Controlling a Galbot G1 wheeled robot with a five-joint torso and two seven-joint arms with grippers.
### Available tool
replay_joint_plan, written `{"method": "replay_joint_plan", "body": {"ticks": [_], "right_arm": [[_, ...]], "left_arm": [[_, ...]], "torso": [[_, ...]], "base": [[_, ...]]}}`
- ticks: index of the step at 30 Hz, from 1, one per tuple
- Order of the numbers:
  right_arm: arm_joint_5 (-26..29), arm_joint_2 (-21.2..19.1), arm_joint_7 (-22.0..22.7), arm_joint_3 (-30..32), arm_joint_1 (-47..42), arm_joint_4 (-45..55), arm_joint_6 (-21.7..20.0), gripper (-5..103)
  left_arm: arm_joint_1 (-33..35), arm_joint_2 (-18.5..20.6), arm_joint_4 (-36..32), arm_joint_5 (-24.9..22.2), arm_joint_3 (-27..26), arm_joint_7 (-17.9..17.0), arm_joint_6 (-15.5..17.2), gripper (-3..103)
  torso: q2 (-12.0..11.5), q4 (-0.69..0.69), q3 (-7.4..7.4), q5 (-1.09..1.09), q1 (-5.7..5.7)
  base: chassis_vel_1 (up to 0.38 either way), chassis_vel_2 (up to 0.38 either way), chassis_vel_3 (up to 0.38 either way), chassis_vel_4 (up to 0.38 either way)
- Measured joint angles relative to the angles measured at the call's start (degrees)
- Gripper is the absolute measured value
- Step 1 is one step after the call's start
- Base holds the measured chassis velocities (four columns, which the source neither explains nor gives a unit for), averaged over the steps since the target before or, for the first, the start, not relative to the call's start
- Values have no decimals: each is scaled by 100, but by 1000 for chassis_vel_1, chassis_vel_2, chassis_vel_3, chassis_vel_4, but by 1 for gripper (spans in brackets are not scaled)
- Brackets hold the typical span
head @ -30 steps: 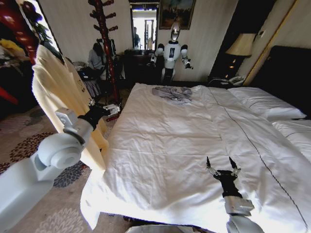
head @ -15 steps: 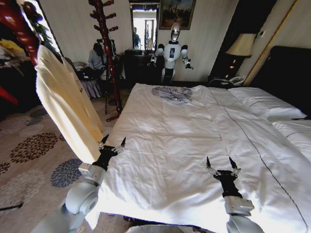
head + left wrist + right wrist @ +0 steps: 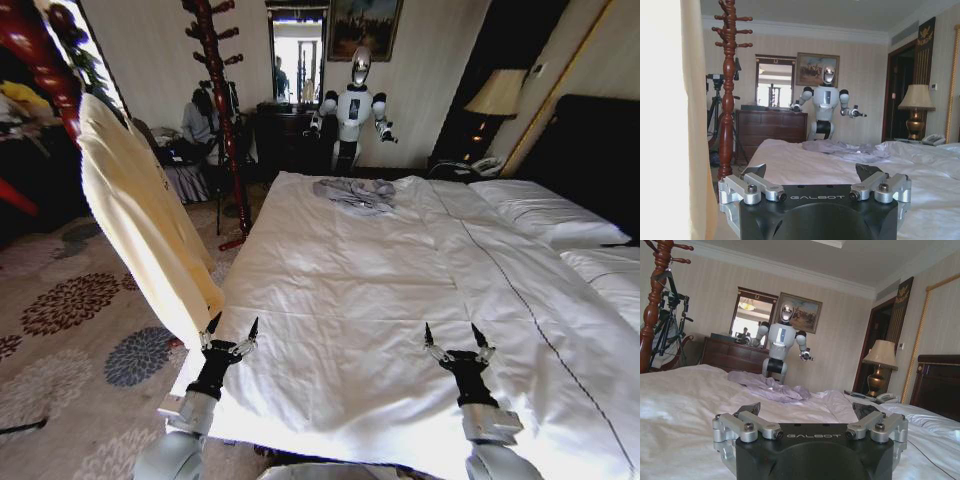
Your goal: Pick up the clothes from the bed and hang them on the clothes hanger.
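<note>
Spreading wide with nothing between them, the dark pointed fingertips (image 3: pixel 252 325) of the left gripper (image 3: pixel 231 326) stand over the near left edge of the bed (image 3: pixel 350 290), low in the frame, just beside the hanging hem of the clothes (image 3: pixel 140 220). In the left wrist view the same gripper (image 3: pixel 812 172) shows a black matte body with silver metal knuckles and bolts, its jaws apart and empty, and the pale fabric (image 3: pixel 670 125) rises as a smooth cream wall along that picture's left edge. The right gripper (image 3: pixel 455 333), at lower right of the head view, also has its fingers splayed open and holds nothing; it hovers above the white sheet, and its wrist view gives the same black and silver build (image 3: pixel 810 412). The shirt is soft and cream-yellow, draped in a long slanting fall from the upper left of the frame down toward the bed corner. The sheets are plain white, gently rumpled, crossed by a thin dark stitched line (image 3: pixel 510 290). A small grey-blue garment (image 3: pixel 355 193) lies crumpled at the far end. Left of the bed lies open patterned carpet (image 3: pixel 70 320); a turned red-brown wooden coat stand (image 3: pixel 222 110) rises beyond it. The hanger itself I cannot make out.
</note>
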Motion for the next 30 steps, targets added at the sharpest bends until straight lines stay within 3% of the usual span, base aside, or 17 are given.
{"method": "replay_joint_plan", "body": {"ticks": [30], "right_arm": [[0, 0, 0, 0, 0, 0, 0, 100]], "left_arm": [[-66, 20, -15, -41, 14, -15, 65, 100]], "torso": [[0, 0, 1, 0, 1]], "base": [[0, 0, 0, 0]]}}
